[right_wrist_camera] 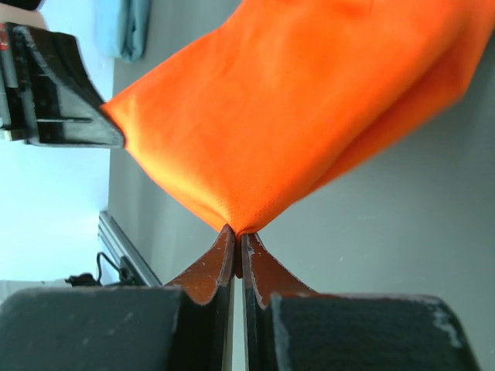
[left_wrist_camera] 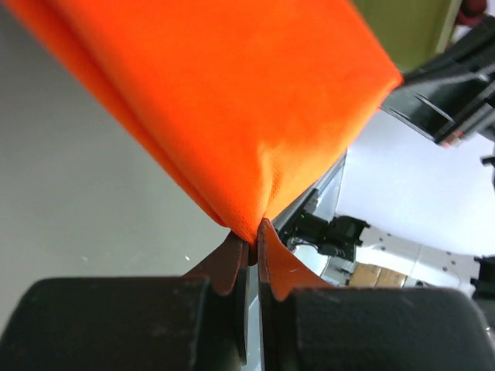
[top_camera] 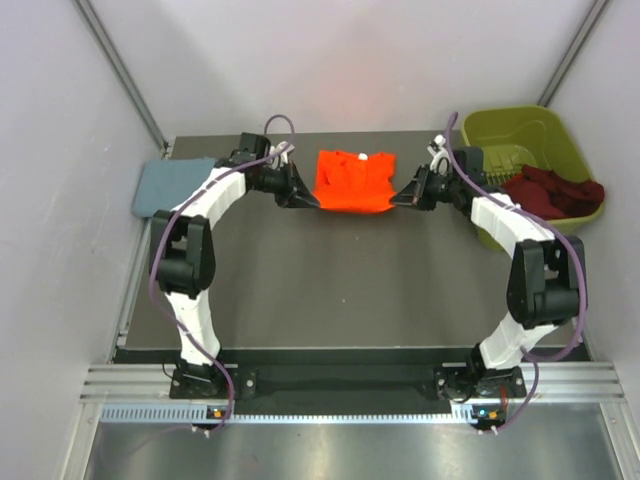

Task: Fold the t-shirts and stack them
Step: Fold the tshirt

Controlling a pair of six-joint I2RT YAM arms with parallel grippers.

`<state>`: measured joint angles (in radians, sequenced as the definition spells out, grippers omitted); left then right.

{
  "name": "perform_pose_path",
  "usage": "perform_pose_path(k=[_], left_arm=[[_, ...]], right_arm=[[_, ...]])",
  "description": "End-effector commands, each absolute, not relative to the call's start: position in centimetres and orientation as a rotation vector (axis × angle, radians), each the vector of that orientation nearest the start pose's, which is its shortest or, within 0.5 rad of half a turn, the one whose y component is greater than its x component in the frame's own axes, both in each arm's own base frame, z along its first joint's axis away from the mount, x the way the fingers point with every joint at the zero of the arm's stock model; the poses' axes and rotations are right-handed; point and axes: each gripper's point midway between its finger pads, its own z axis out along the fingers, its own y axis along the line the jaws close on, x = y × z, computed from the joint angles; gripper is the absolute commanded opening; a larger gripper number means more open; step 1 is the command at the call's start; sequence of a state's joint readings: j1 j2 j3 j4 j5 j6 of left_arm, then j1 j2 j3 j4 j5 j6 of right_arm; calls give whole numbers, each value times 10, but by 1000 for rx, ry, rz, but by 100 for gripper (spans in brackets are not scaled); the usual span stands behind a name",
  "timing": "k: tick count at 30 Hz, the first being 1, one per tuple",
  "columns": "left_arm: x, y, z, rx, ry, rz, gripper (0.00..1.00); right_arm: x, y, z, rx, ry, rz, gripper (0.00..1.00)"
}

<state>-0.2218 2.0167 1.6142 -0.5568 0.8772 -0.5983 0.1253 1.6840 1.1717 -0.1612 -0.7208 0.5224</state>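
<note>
Orange t-shirt (top_camera: 353,182) being gripped from both sides.
Left tool (left_wrist_camera: 253,238) and right tool (right_wrist_camera: 237,236) are each pinching its folded edge.

Bin: olive-green plastic bin (top_camera: 505,130), rectangular, at my far right corner.
Table: dark grey flat tabletop (top_camera: 350,290), under everything I see.
Rail: silver metal rail (top_camera: 120,380), along my near edge.
</note>
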Motion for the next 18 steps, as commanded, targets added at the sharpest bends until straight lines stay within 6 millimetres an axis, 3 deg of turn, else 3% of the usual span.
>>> perform_pose_path(k=[1,2,3,5,10,14,18], left_arm=[[382,-242,169,-50,2593,-1444,1],[374,-244,167,-83,2605,-1506,1],[372,-249,183,-51,2555,-1550,1],[369,-251,189,7,2540,-1500,1],[369,-251,181,-51,2567,-1506,1],[386,-249,173,-68,2567,-1463,1],[418,-249,175,-46,2518,-1413,1]], right_arm=[[383,179,166,18,2296,1155,0],[379,179,164,19,2305,1156,0],[374,179,168,2,2294,1158,0],[371,178,173,-3,2284,1156,0],[373,172,174,11,2255,1143,0],[385,171,165,25,2249,1135,0],[414,171,175,0,2207,1122,0]])
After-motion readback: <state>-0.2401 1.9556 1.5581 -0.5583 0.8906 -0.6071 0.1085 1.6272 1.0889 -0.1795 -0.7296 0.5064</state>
